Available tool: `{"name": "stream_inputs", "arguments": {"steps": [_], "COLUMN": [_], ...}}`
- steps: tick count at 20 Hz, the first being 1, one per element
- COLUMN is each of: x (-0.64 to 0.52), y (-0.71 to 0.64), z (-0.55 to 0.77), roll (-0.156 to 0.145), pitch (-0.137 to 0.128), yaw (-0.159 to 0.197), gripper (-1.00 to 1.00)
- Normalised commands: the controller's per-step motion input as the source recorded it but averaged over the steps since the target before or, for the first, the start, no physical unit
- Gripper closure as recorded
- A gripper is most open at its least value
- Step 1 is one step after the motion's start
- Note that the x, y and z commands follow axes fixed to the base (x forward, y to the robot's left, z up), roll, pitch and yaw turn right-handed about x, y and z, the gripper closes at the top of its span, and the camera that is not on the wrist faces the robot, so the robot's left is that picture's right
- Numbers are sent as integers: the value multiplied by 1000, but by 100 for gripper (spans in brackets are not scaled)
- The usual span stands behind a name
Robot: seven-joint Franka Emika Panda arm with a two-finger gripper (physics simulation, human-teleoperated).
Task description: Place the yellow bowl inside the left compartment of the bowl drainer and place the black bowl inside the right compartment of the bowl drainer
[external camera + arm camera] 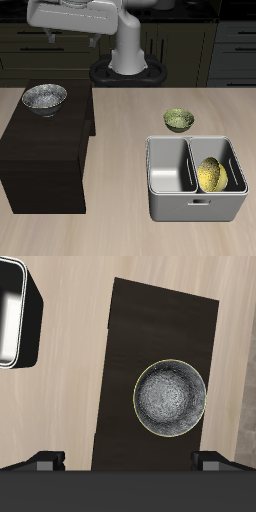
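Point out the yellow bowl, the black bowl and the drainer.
yellow bowl (210,174): exterior view, its speckled inside, tilted in a drainer well.
black bowl (171,397): wrist view, centre of its speckled inside.
drainer (196,211): exterior view, its front wall near the slot handle.

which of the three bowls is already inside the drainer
The yellow bowl, tilted on edge in one compartment of the bowl drainer. The olive-green bowl sits on the table behind it; the black bowl rests on the dark cabinet.
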Motion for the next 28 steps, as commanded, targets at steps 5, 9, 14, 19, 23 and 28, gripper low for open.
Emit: {"name": "stream_inputs", "arguments": {"steps": [5,9,14,19,23,28], "x": [-15,59,63,86,36,0], "y": [-89,-95,16,65,-17,-103], "z": [11,-51,-180,-311,-209,-254], "roll": [0,-22,-3,-4,-4,-11], "pitch": [-28,-4,12,37,23,24], "yaw": [14,-21,-3,-8,-15,-15], "gripper": [-100,-100,-100,-100,-100,-100]}}
